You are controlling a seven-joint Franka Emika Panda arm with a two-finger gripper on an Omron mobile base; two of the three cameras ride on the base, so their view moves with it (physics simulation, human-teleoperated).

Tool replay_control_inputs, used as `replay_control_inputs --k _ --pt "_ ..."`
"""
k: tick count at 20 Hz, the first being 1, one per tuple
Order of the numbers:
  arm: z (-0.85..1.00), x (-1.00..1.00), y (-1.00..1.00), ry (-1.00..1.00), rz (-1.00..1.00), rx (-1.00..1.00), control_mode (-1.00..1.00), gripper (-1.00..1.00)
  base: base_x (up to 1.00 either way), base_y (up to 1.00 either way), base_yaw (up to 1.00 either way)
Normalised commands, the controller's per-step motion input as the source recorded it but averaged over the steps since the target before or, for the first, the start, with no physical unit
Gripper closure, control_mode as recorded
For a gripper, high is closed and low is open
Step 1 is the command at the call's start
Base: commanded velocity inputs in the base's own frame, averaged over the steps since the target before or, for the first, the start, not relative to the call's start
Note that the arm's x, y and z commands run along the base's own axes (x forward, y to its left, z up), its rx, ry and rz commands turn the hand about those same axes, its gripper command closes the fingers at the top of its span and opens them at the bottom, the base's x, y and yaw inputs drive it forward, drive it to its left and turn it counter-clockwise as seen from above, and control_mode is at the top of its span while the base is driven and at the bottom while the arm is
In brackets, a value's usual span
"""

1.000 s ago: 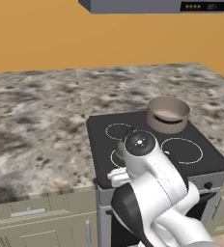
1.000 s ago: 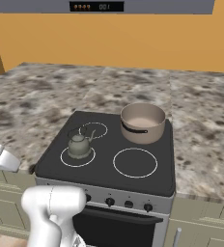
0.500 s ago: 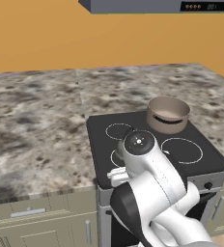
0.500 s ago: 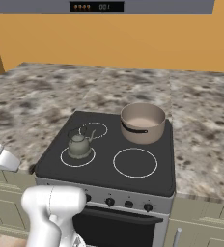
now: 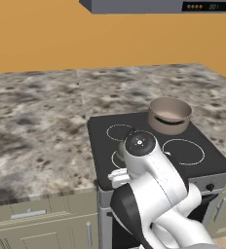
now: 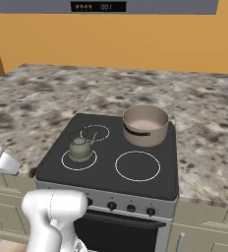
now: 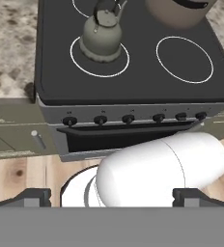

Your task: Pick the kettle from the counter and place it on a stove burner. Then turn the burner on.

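Black cooktop (image 6: 106, 172): kettle (image 6: 80, 148) inside front-left burner ring (image 6: 64, 163), claw (image 7: 112, 197) apart.

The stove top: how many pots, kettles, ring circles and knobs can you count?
Kettles: 1, the kettle sitting on a front ring.
Pots: 1, the tan pot at the back.
Ring circles showing: 3, the other two being and.
Knobs along the front: 6.
Total: 11.
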Motion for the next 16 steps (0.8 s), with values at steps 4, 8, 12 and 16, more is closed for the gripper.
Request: replay_control_inputs --k 4,8,12,16 --pt "0.00 0.00 0.00 0.00 0.00 0.00 1.00 -1.00 -0.12 -0.17 -0.02" --pt "0.00 0.00 0.00 0.00 0.00 0.00 1.00 -1.00 0.00 -0.45 -0.08" --pt "0.00 0.00 0.00 0.00 0.00 0.00 1.00 -1.00 0.00 -0.68 -0.10" --pt "0.00 0.00 0.00 0.00 0.00 0.00 1.00 -1.00 0.00 -0.63 -0.08"
